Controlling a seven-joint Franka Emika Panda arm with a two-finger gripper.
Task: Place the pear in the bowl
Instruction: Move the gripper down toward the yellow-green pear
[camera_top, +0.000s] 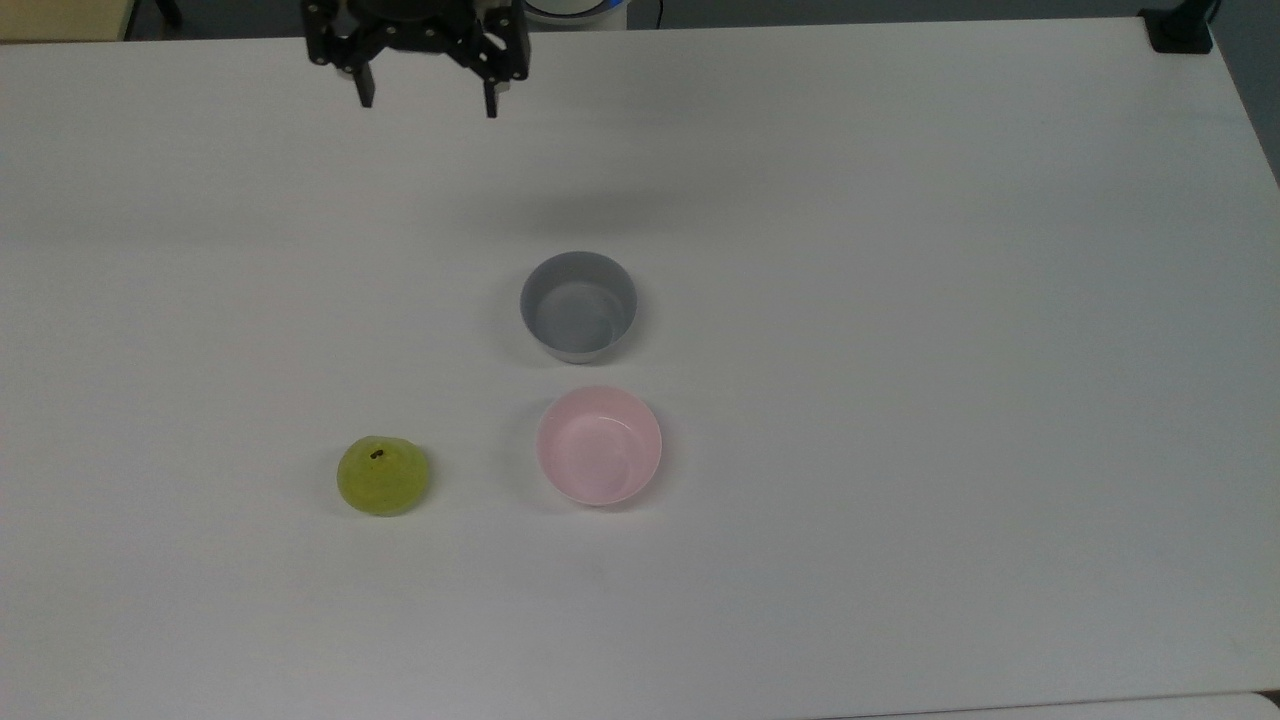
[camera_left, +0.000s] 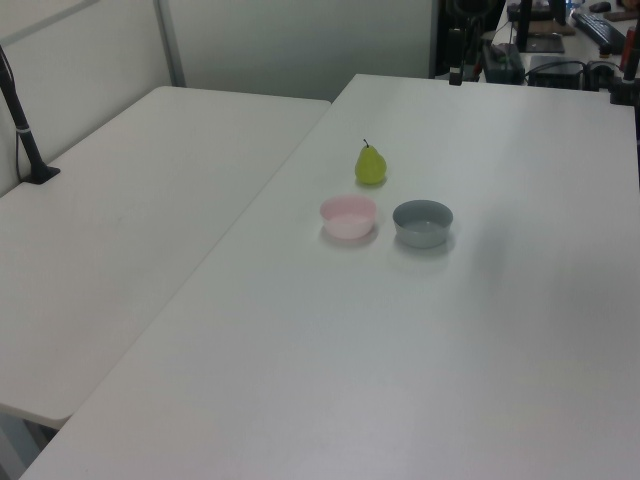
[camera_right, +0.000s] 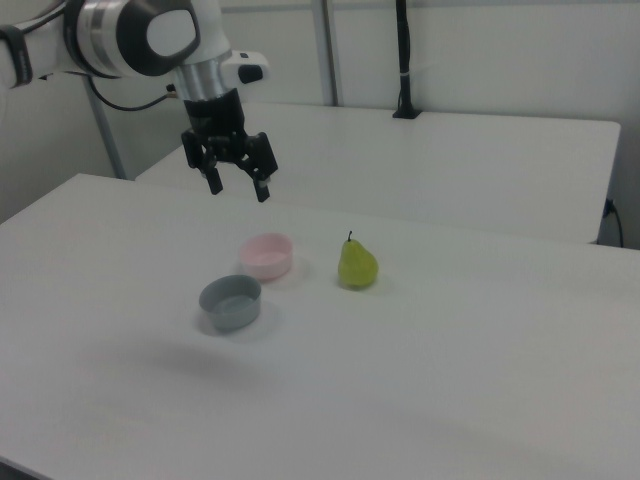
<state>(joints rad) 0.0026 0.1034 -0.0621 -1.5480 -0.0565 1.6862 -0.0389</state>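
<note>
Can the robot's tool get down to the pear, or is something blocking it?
Probably yes. The tool hangs open high above the table, well away from the pear. The pear stands upright by itself, apart from the pink bowl and the grey bowl, with nothing over it.

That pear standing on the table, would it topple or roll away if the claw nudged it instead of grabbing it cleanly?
Probably yes. The pear stands upright on its rounded base, stem up, narrow at the top, so a sideways nudge would likely tip it. Once down, its round body would probably roll across the smooth white table. The open gripper looks wide enough to straddle it.
</note>
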